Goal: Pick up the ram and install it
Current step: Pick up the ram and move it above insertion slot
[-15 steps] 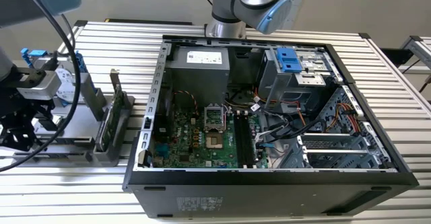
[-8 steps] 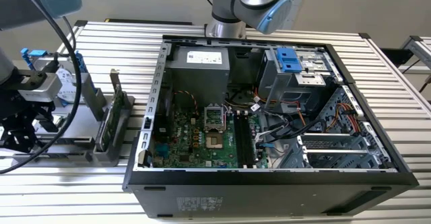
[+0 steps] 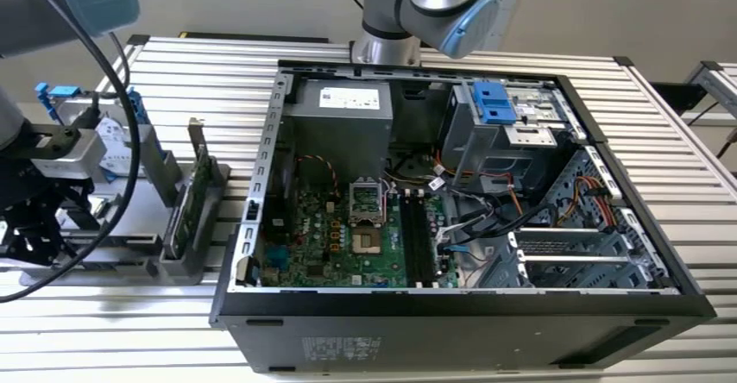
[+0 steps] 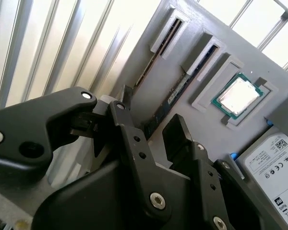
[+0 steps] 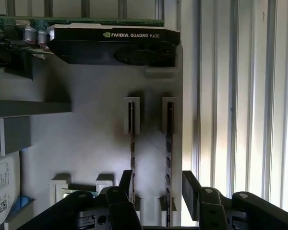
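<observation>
**A:** Where's the ram (image 5: 169, 139)?

**B:** Standing on edge in its slot of the grey holder (image 5: 86, 143), on the slatted surface (image 5: 240, 96) beside the open computer case (image 3: 461, 327). The jaws are spread wide close over it and hold nothing. In the first wrist view it lines up between them

**A:** So what worries you?

**B:** Its neighbour, a second stick (image 5: 132, 139) in the next slot, just beside it. One jaw looks to hang almost over that stick rather than over the gap. Coming down like that, I reckon it would strike the neighbour's top edge, or pinch both

**A:** Anything else?

**B:** The board is thin. If the jaws close off-centre or tilted, it could twist in the slot, bind on the way out, or slip. A skewed hold would likely foul the memory slots (image 3: 417, 236) in the case too
</observation>
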{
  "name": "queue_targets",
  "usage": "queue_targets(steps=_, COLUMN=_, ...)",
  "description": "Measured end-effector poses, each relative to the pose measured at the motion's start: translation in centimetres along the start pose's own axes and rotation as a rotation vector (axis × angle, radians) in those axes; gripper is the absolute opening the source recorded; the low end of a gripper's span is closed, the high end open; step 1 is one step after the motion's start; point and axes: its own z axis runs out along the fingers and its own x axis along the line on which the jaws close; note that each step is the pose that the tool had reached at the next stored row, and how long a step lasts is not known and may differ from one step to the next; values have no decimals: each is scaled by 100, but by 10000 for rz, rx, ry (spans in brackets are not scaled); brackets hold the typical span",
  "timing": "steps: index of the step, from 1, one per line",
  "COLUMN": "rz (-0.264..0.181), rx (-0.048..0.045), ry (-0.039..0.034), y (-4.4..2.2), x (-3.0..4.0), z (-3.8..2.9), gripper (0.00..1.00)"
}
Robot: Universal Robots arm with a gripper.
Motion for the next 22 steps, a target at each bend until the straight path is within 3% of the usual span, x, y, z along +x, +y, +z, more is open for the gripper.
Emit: queue_targets(steps=22, rz=-27, rx=3, ry=-1, y=0, x=-20, z=47, gripper=100)
